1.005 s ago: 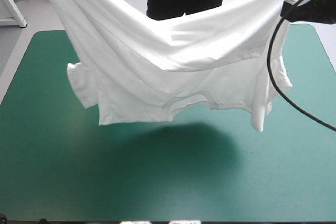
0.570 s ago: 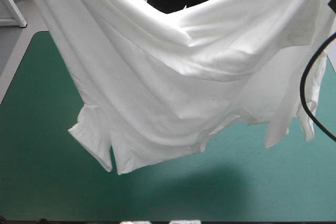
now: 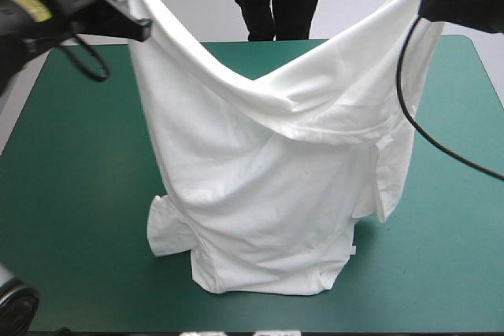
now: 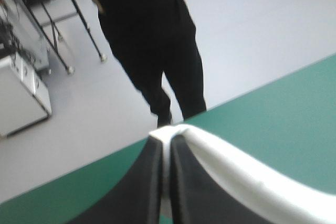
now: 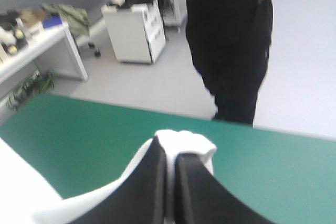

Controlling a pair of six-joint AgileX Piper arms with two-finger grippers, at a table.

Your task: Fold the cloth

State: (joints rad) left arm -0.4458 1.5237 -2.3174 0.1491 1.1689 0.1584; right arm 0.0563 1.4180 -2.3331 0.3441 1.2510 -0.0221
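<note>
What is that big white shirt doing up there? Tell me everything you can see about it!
The white short-sleeved T-shirt looks like plain, soft, thin fabric, full of wrinkles. Two upper corners are pinched, one by the black left gripper and one by the black right gripper, so its top edge sags in a curve between them. Its lower end rests bunched on the teal-green table cover, with one short sleeve lying beside it.

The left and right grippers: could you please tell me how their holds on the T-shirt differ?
The left gripper pinches a rolled T-shirt edge trailing to one side; the right gripper has a bunched lump over its tips. The left gripper holds over the table's far left, the right gripper over its far right. Both are shut on the T-shirt, raised.
</note>
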